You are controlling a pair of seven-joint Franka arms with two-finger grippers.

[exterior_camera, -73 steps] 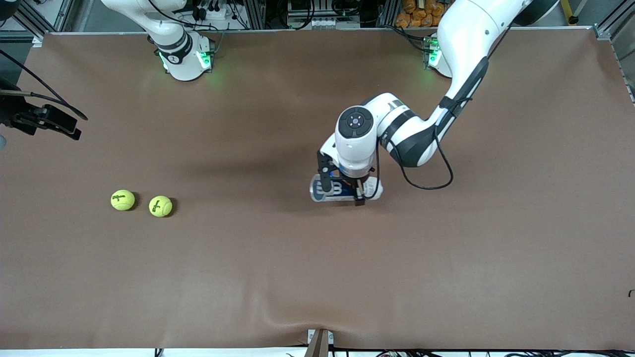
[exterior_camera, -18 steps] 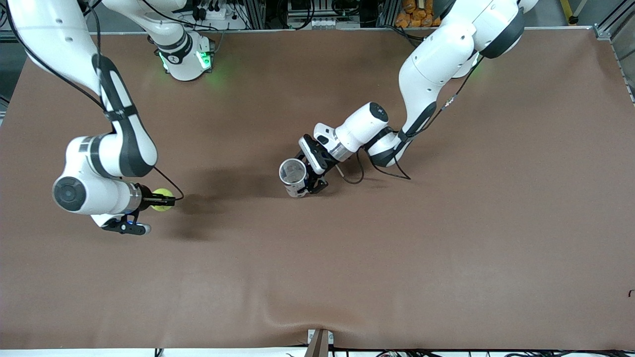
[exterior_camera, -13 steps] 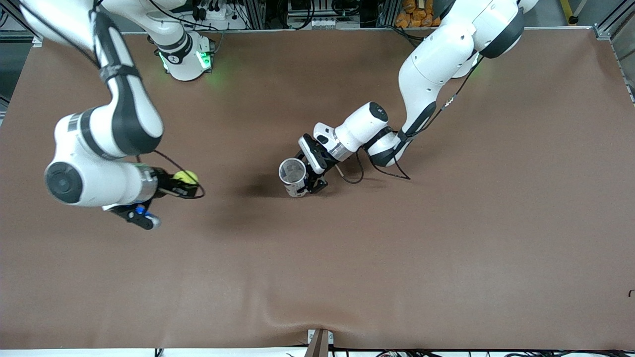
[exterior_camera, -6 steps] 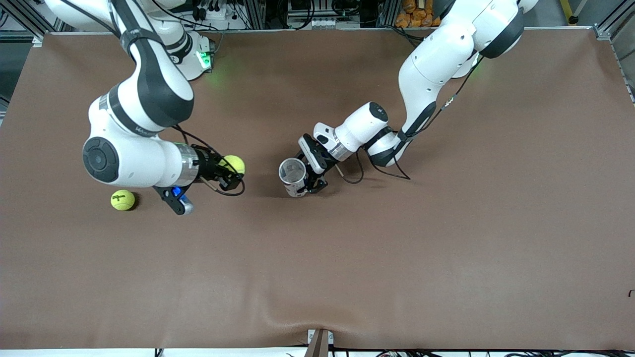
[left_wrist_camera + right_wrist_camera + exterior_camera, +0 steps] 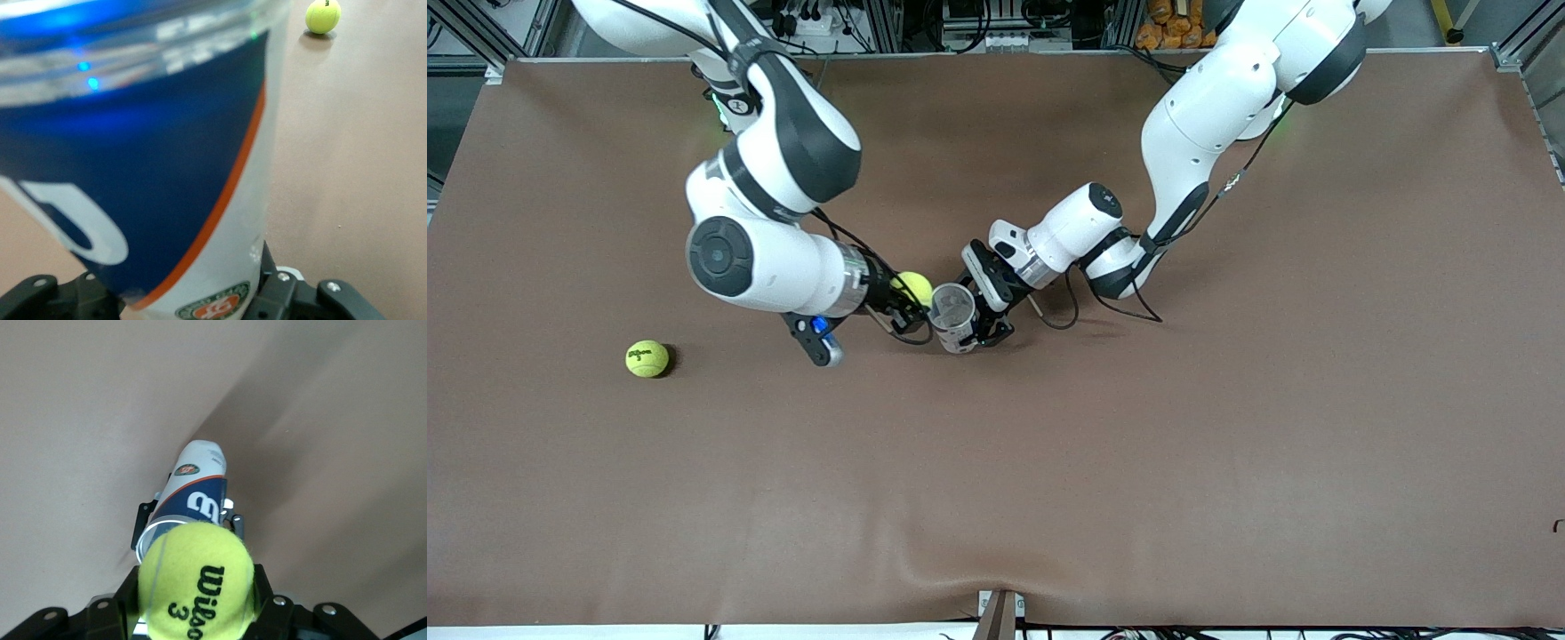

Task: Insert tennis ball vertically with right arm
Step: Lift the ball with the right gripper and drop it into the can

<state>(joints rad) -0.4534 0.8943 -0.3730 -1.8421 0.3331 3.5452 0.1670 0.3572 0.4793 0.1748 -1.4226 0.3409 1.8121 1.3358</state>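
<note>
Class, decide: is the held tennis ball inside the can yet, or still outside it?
Outside. The right tool holds the tennis ball beside the open rim of the can gripped by the left tool.

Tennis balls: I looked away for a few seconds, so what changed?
The right gripper took one ball and carried it to the can, which the left gripper turned mouth-up. The other ball stayed put.

A brown matte tabletop (image 5: 1227, 462) fills nearly the whole front view, its covering rippled at the lower edge near a small metal bracket (image 5: 1000, 612). Along the top run aluminium frame rails (image 5: 889, 27) and tangled cables (image 5: 996, 27) (some orange items (image 5: 1169, 27) among them)
</note>
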